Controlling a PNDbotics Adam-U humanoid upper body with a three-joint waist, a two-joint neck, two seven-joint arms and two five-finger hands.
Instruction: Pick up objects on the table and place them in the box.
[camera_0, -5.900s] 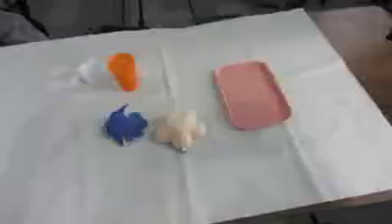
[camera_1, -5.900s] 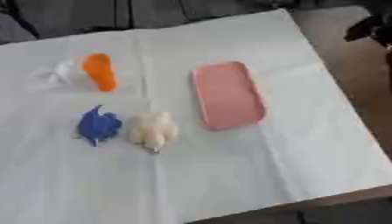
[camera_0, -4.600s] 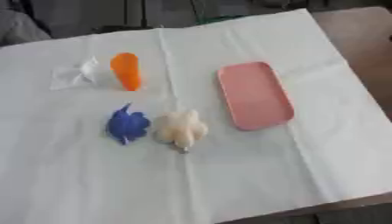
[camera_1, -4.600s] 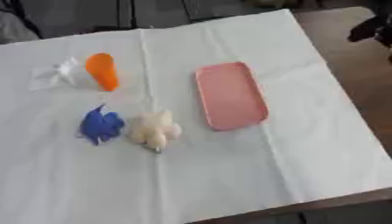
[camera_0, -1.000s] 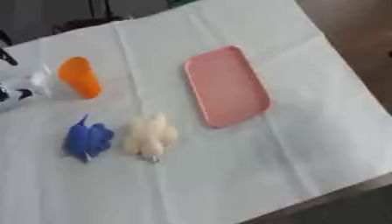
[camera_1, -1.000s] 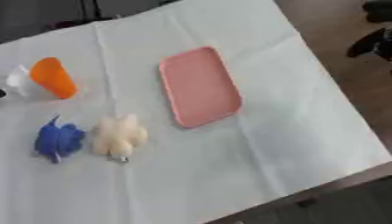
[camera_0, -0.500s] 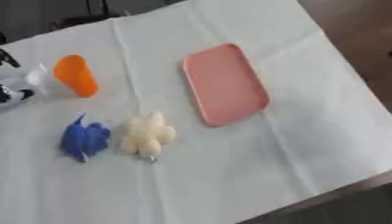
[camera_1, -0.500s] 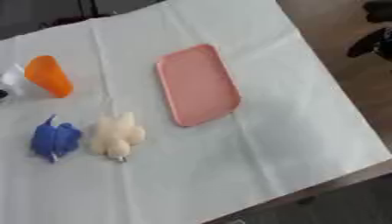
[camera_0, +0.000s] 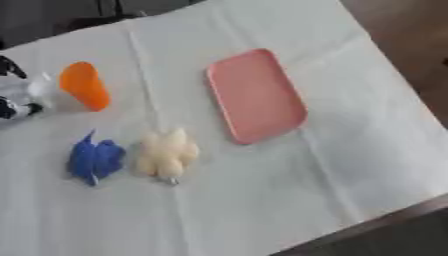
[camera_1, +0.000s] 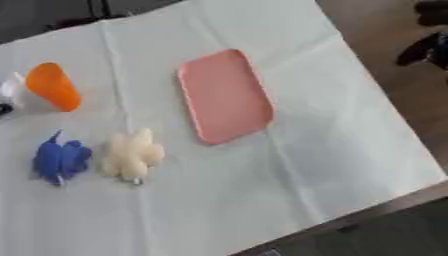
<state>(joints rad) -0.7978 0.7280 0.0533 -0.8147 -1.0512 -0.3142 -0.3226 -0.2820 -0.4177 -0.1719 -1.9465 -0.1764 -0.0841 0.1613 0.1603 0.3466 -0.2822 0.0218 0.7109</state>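
A surface (camera_0: 262, 200) covered with a white cloth is seen from above, tilted in the frame. A shallow pink box (camera_0: 255, 95), shaped like a tray with rounded corners, lies on it and nothing has been placed inside.

Well to the left of the pink box, four things wait on the cloth. An orange cone-shaped object (camera_0: 84, 92) lies left of the box and level with it. A cream plush-like object (camera_0: 166, 154) sits below and to the left of the box, and a blue object (camera_0: 94, 159) lies just beside the cream one, on its far side from the box. A small white object (camera_0: 26, 92) is seen beyond the orange cone, at the picture's left edge.

The left hand (camera_0: 10, 90) shows there only as black patches around the white object; whether its fingers are spread or closed on it cannot be told. A dark shape at the right eye view's upper right edge may be the right hand (camera_1: 422, 47), off the cloth; its fingers cannot be made out either.

Likely risks: the cloth could be dragged by a low approach, shifting the box; the orange cone could roll if nudged during a grasp on the white object; the soft blue and cream objects, being so close, could be caught together.
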